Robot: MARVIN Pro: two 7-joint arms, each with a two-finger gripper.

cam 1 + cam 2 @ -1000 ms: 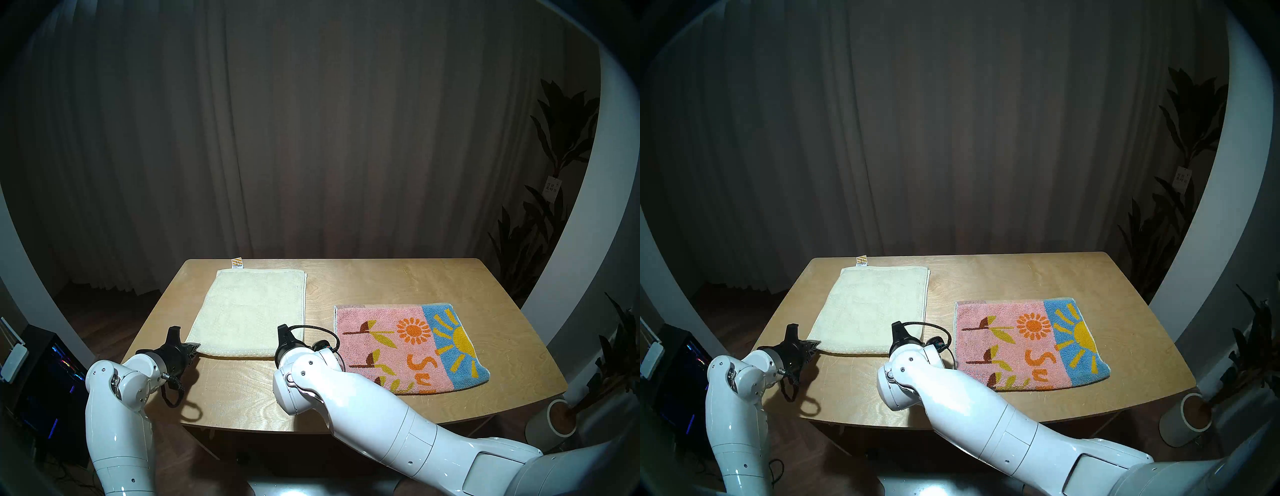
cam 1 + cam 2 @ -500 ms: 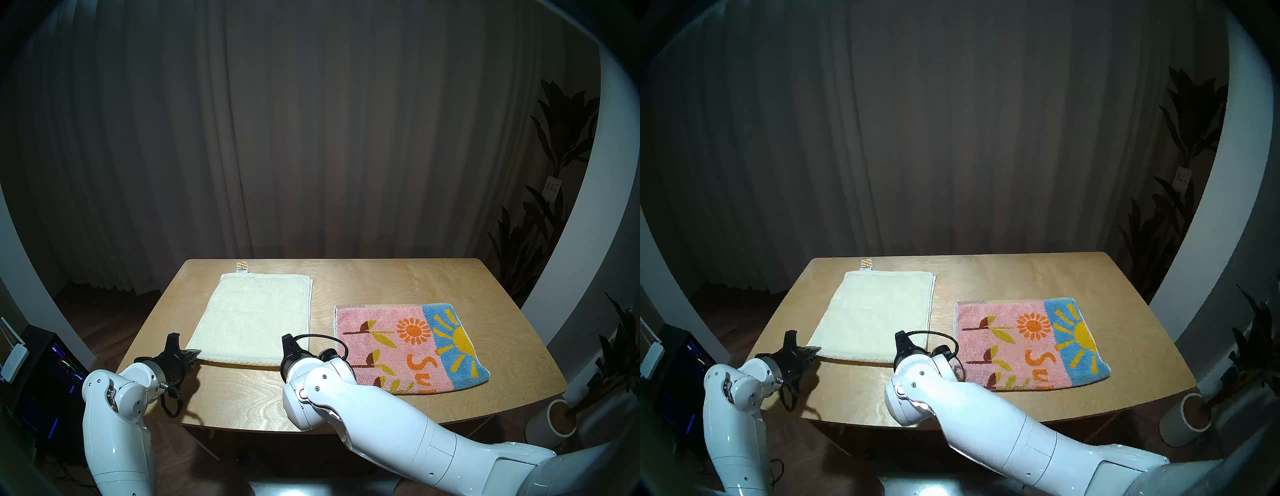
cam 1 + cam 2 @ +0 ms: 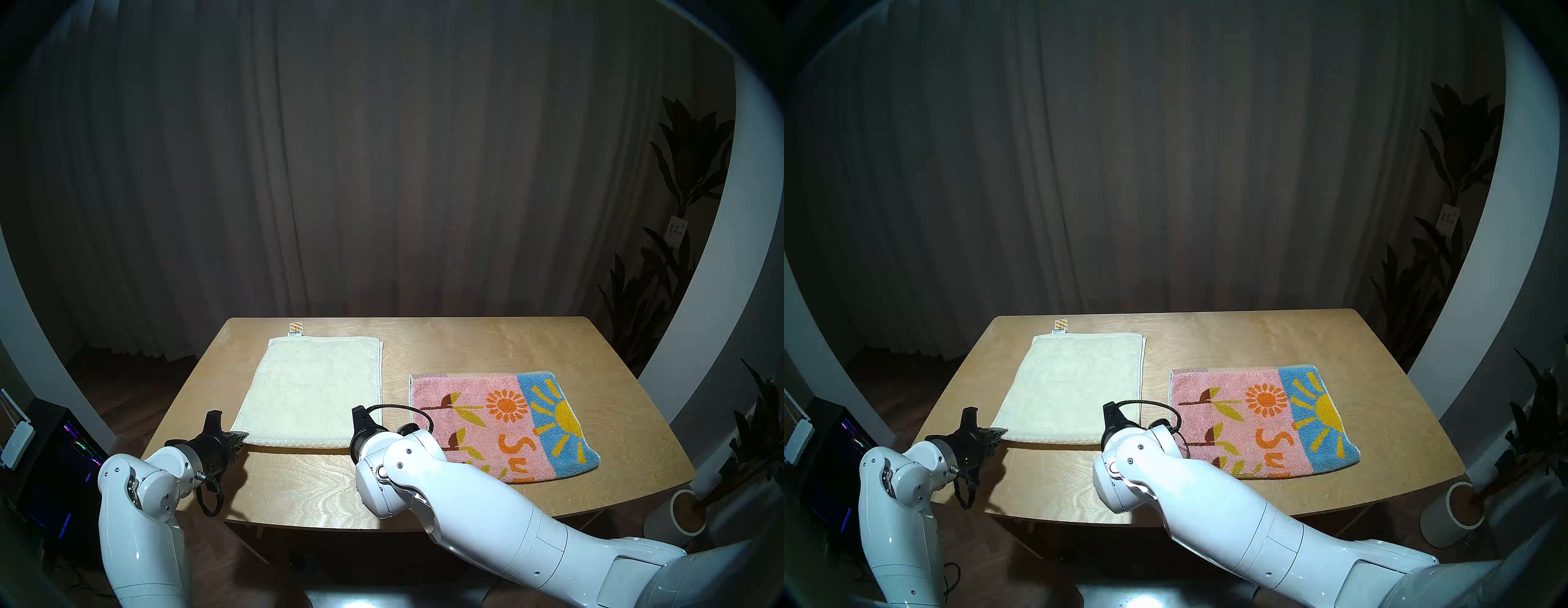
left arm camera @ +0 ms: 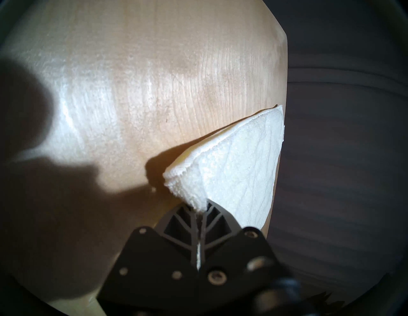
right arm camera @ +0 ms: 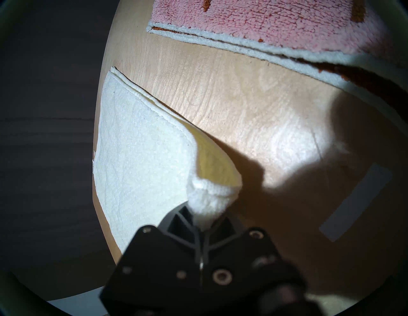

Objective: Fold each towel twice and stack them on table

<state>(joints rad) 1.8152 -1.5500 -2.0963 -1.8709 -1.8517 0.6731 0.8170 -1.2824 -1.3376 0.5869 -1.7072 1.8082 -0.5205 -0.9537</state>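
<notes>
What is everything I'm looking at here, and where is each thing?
Plain cream terry towel: one, cream, left half of the table, its near corners pinched.
Pink and blue terry towel with yellow sun: one, right half, lying flat.
Light plywood table: one, tan, centre.
Striped label: one, orange and white, at the cream towel's far edge.
Curtain: grey, behind.
Leafy plants: dark, far right.
White plant pot: one, floor, right.
Left gripper: black, shut on the cream towel's corner.
Right gripper: black, shut on its other near corner.
</notes>
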